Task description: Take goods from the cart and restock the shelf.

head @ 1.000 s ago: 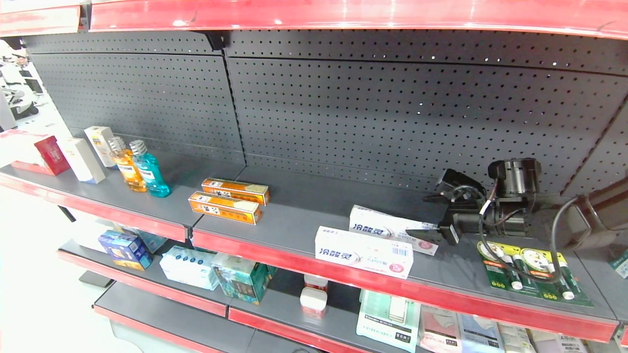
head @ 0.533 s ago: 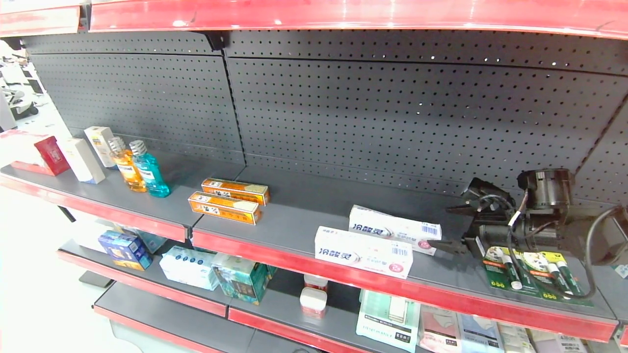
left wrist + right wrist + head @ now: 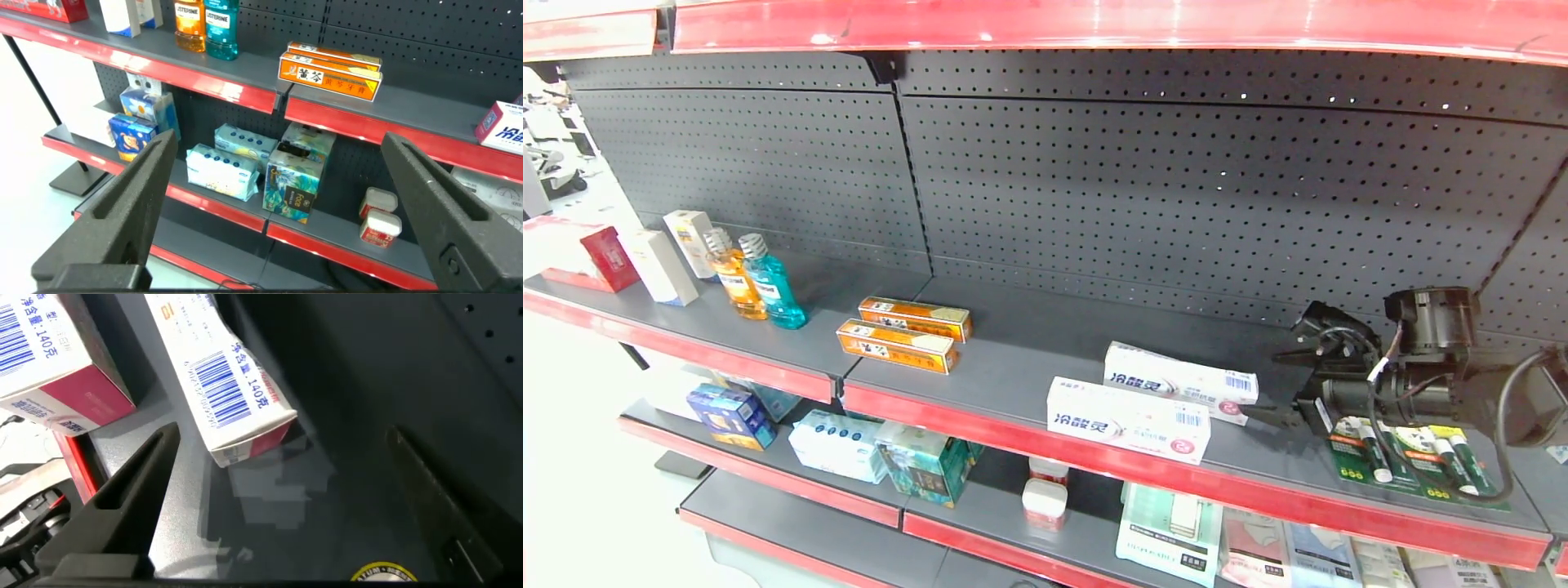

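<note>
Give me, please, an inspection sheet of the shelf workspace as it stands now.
Surface: grey shelf with a red front edge.
Job's things: front toothpaste box and rear toothpaste box lie flat, one behind the other; green blister card lies flat to their right.
Clutter: nothing seen loose; other stock is two orange boxes, two mouthwash bottles, two white boxes and a red box.
Grippers: right gripper open and empty, close by the rear box's end; left gripper open and empty, facing the lower shelves.
Cables: a black cable loops over the green card.
Surroundings: black pegboard back panel.
</note>
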